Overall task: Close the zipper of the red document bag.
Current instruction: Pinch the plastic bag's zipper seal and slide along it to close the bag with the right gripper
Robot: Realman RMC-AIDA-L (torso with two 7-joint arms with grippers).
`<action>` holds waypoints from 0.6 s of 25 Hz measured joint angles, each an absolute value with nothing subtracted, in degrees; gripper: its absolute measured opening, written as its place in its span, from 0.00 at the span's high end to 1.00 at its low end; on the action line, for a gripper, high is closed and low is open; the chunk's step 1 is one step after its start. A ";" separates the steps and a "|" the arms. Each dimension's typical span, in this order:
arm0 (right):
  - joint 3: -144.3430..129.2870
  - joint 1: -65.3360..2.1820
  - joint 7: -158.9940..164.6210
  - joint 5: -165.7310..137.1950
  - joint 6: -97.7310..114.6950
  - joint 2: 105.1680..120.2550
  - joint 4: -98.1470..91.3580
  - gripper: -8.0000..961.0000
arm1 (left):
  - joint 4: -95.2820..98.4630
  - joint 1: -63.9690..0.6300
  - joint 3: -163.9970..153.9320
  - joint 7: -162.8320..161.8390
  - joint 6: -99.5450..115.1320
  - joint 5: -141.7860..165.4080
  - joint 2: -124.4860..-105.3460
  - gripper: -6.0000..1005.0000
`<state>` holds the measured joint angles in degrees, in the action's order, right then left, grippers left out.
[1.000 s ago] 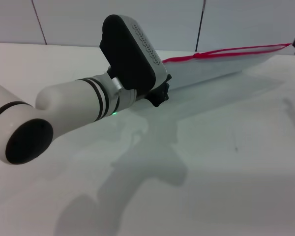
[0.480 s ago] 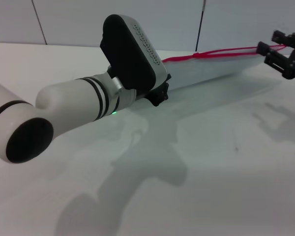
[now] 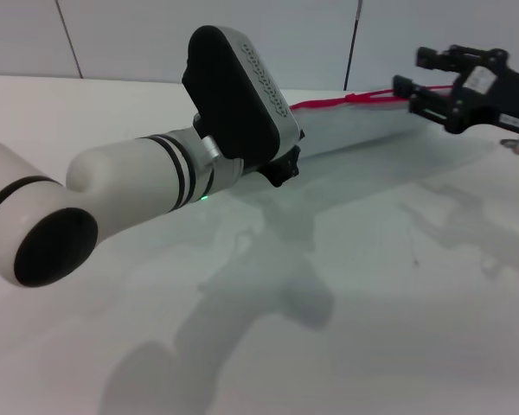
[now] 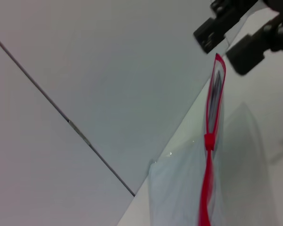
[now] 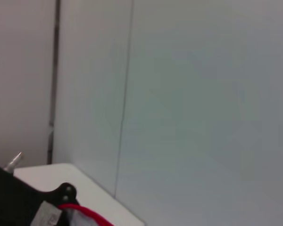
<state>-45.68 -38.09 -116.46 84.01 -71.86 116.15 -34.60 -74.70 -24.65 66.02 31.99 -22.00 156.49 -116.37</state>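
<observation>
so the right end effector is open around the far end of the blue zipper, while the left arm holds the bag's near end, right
Not quite: the zipper is red, not blue, as the head view and the left wrist view show. The rest stands: the right end effector is open around its far end while the left arm holds the red document bag at the near end.

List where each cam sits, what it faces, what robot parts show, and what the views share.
Head: looks down at table; left arm holds red document bag, right gripper at its far end.
Left wrist: looks along zipper toward the right gripper.
Right wrist: faces wall; black robot part at corner.
Shared: bag, zipper.
</observation>
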 joint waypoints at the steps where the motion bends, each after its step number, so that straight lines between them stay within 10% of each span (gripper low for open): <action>1: -46.76 -38.40 -116.14 83.96 -71.29 116.17 -34.86 0.46 | -74.70 -24.66 65.99 31.99 -22.06 156.63 -116.37 0.94; 15: -51.51 -40.97 -114.96 84.01 -69.63 116.38 -34.47 0.46 | -74.79 -25.38 65.65 31.99 -22.31 156.98 -116.46 0.94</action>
<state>-51.51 -40.97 -114.96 84.01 -69.63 116.38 -34.47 -74.79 -25.38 65.65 31.99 -22.31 156.98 -116.46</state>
